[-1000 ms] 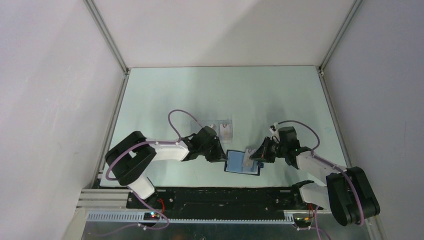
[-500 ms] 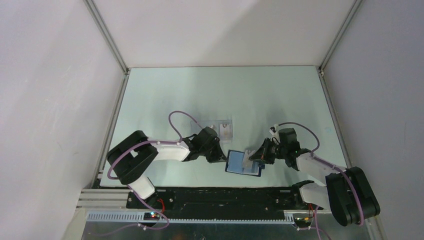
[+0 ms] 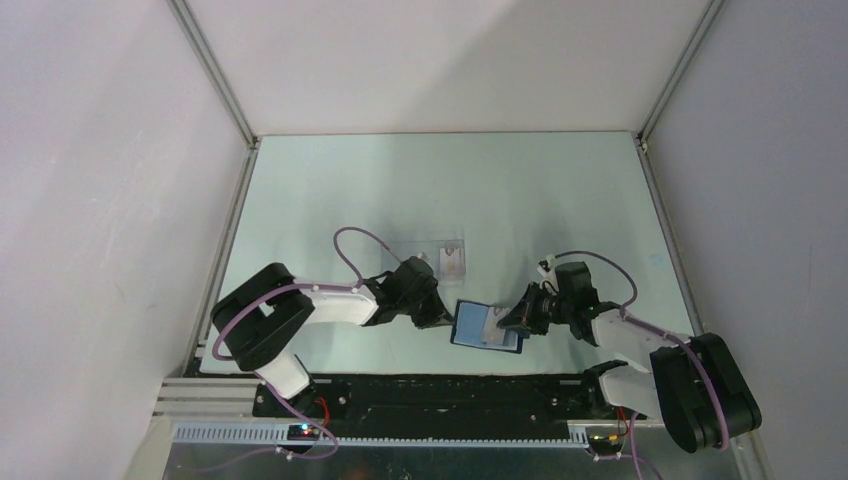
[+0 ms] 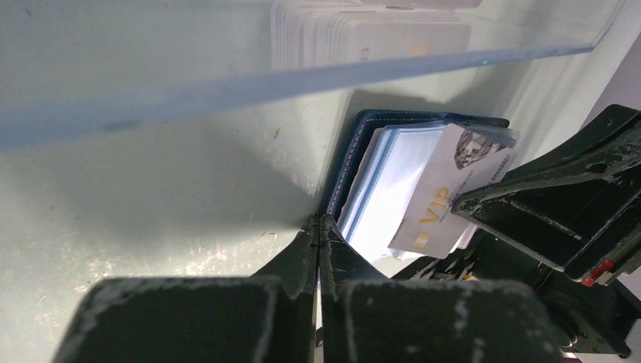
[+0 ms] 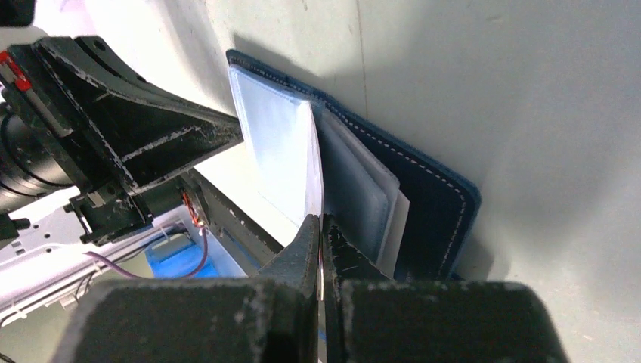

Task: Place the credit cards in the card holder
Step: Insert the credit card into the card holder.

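Observation:
The navy card holder [image 3: 487, 328] lies open near the table's front edge, its clear inner sleeves [image 4: 393, 174] facing up. My left gripper [image 3: 440, 318] is shut, and its tips [image 4: 319, 225] touch the holder's left edge [image 4: 344, 178]. My right gripper [image 3: 515, 322] is shut on a white credit card with gold "VIP" lettering [image 4: 453, 189]. That card shows edge-on in the right wrist view [image 5: 315, 162], tilted, its far end among the sleeves of the holder [image 5: 435, 200]. More pale cards [image 3: 455, 262] lie in a clear tray behind the holder.
The clear plastic tray [image 3: 425, 247] sits just behind my left gripper; its front wall [image 4: 302, 72] crosses the left wrist view, with a stack of cards [image 4: 363, 38] inside. The two grippers are close together over the holder. The black base rail [image 3: 430, 390] runs along the near edge.
My right gripper has moved a little left and toward the near edge, bringing the card lower over the holder. My left gripper has stayed at the holder's left edge.

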### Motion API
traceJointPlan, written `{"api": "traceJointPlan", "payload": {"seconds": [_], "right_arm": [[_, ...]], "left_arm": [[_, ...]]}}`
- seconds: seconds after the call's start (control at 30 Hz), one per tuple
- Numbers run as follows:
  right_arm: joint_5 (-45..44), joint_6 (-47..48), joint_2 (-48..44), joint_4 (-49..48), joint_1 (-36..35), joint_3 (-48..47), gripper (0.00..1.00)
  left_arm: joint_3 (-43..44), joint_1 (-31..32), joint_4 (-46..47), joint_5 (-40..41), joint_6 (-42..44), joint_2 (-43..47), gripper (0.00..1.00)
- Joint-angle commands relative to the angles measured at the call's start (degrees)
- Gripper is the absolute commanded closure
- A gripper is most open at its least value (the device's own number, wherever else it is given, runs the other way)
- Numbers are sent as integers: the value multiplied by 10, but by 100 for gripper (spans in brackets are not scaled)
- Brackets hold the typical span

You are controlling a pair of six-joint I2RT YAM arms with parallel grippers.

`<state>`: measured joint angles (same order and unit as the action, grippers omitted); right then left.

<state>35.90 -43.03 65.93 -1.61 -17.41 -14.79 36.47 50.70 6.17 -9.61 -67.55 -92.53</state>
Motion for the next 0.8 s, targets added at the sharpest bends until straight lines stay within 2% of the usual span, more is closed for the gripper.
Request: {"api": "traceJointPlan", "payload": {"seconds": [0.0, 0.37, 0.77], "right_arm": [[-12, 0, 17, 13, -24, 12, 100], [-7, 5, 99, -22, -46, -9, 100], [-17, 15, 145, -42, -50, -40, 100]], "left_arm": [[-6, 6, -29, 23, 0, -5, 100], [-2, 6, -29, 21, 5, -12, 100], [0, 7, -29, 15, 2, -16, 100]]}}
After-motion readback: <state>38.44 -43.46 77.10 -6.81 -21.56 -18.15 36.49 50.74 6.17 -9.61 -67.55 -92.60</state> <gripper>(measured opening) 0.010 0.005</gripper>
